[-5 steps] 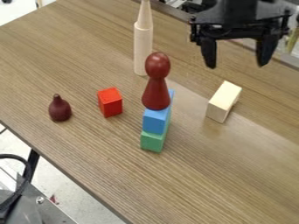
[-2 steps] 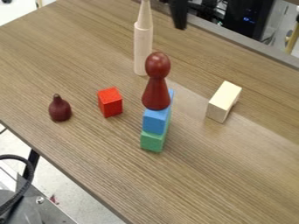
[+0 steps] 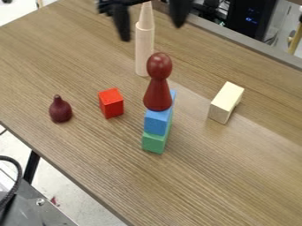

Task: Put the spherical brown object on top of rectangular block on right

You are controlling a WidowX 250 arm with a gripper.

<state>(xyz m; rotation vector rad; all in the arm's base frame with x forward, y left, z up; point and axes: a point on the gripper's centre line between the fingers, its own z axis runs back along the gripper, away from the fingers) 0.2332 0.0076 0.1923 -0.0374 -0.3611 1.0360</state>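
- While straight grain is shown across the wooden table (image 3: 206,181), a smooth, round-bodied brown object (image 3: 60,110) with a stubby neck is set at the view's left, near a red block (image 3: 111,103).
- At the right, a pale, sharp-edged rectangular block (image 3: 226,102) is laid flat.
- A glossy pawn-shaped piece (image 3: 158,84) is stood on a blue block (image 3: 156,122), stacked on a green block (image 3: 154,142).
- A pale cone (image 3: 145,18) is borne by a cylinder (image 3: 144,50).
- Near the top edge, the black gripper (image 3: 152,32) is spread wide, with nothing pinched.
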